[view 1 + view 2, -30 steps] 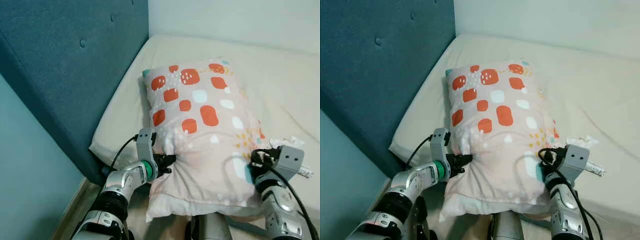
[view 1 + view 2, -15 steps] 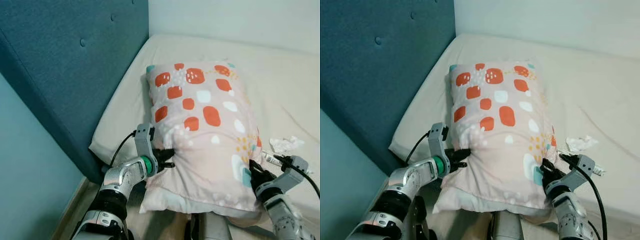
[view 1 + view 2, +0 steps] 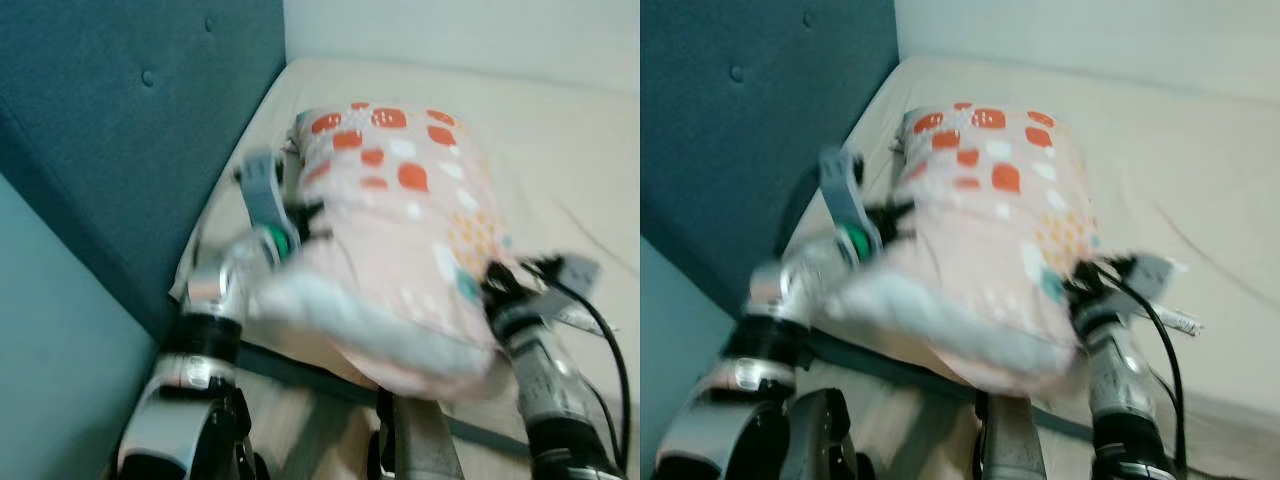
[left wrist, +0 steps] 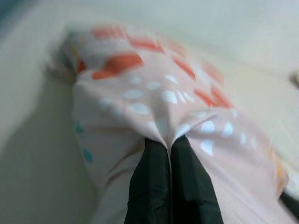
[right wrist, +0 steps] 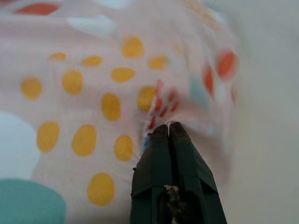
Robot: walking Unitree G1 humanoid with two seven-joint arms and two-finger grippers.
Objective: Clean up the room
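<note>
A pink pillow point(image 3: 400, 210) with orange, white and teal blotches lies lengthwise on the cream mattress point(image 3: 580, 160), its near end lifted off the bed edge. My left gripper point(image 3: 305, 222) is shut on a pinch of its left side, and the fold shows between the closed black fingers point(image 4: 159, 172). My right gripper point(image 3: 487, 285) is shut on the cover at the right side, with its fingers point(image 5: 170, 158) pinching yellow-dotted cloth. The head views are blurred by motion.
A teal padded headboard point(image 3: 130, 130) stands along the left of the bed. A crumpled white tissue and a small tube point(image 3: 1175, 318) lie on the mattress right of my right arm. Wooden floor point(image 3: 310, 430) shows below the bed edge.
Both arms have risen and pushed forward, raising the pillow's near end and sliding the pillow toward the far wall. The view has blurred and shifted.
</note>
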